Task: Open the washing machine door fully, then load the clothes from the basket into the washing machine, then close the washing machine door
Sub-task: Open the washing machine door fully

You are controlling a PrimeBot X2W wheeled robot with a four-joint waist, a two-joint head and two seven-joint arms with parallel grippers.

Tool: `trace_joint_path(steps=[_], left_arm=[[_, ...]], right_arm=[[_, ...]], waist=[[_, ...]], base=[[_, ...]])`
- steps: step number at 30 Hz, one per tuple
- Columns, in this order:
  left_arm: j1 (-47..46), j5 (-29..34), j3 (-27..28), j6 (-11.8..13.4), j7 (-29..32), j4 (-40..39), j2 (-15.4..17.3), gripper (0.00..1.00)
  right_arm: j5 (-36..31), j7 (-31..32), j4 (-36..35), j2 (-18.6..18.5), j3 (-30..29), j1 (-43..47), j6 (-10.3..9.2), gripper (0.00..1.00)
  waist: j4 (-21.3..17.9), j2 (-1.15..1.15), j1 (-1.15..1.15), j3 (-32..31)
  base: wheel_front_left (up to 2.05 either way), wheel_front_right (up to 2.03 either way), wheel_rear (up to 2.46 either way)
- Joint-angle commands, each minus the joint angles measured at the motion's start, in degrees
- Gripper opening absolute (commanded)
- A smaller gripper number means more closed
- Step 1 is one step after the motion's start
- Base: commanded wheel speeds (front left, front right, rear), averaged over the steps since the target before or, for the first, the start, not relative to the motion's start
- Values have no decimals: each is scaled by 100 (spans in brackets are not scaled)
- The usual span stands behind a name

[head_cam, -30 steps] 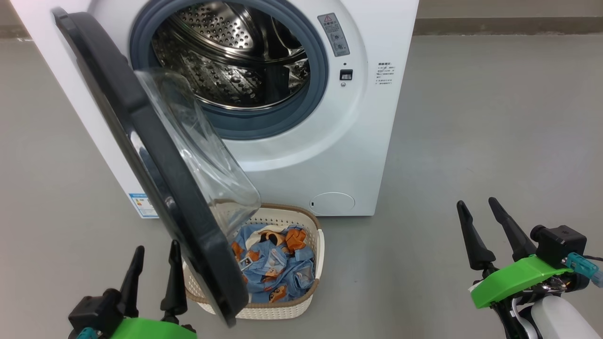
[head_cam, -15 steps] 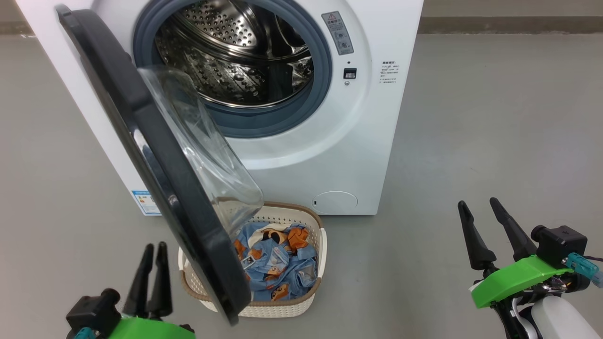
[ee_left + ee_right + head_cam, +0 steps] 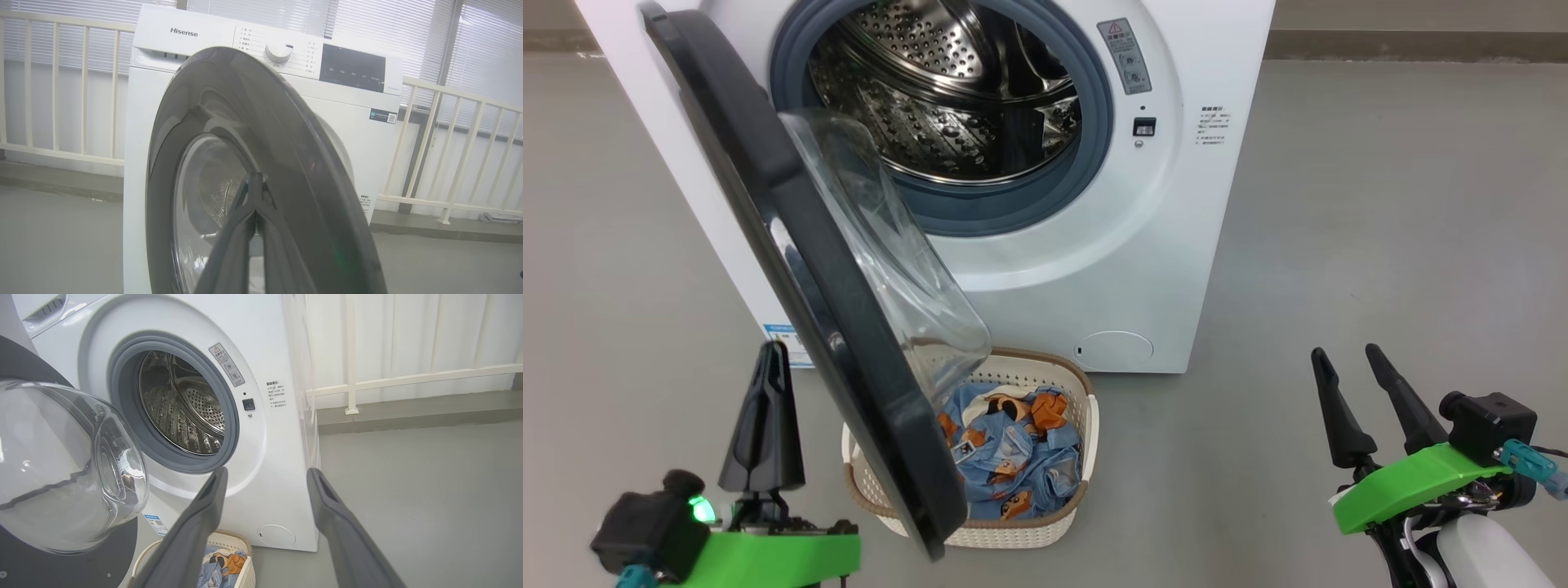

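Head view: the washing machine (image 3: 1094,269) stands ahead of me with its round opening uncovered, showing the steel drum (image 3: 947,90) inside the grey gasket (image 3: 1094,147). The washing machine door (image 3: 792,245) is hinged at the machine's left side and swung out towards me, with its clear glass bowl facing the opening. The basket (image 3: 1086,441) sits on the floor just in front of the machine's base. The door's lower edge covers the basket's left part, and the bear-print clothes (image 3: 1013,449) lie heaped inside it. My left gripper (image 3: 768,359) is in front of the machine's left corner, on the outer side of the door, its two fingers pressed together with nothing between them. My right gripper (image 3: 1344,353) is well off the machine's right side, its fingers spread wide and empty.

Left wrist view: my closed fingertips point at the door's glossy black outer face. They may be touching it, but I cannot tell from here. The control dial (image 3: 279,52) shows on the machine's top panel, and a white railing (image 3: 57,90) runs behind the machine.

Right wrist view: my parted fingers frame the machine's lower front, and the basket of clothes is beneath the opening.
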Motion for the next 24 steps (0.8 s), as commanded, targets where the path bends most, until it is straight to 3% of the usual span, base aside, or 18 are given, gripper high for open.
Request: trace_joint_path(steps=[1, 13, 24], left_arm=[[-105, 100, 147, 54, -34, -401, 49, 0], [-17, 352, -552, -2, 282, -1865, -23, 0], [193, 85, -1272, -125, 789, -1447, -122, 0]], right_arm=[[39, -70, -145, -62, 138, -195, 26, 100], [87, -70, -160, -80, 200, -232, 26, 100], [134, -70, -120, -54, 321, -262, 26, 100]], waist=[[11, 0, 0, -1], [46, 0, 0, 56], [-63, 0, 0, 122]], base=[[0, 0, 0], [0, 0, 0], [0, 0, 0]])
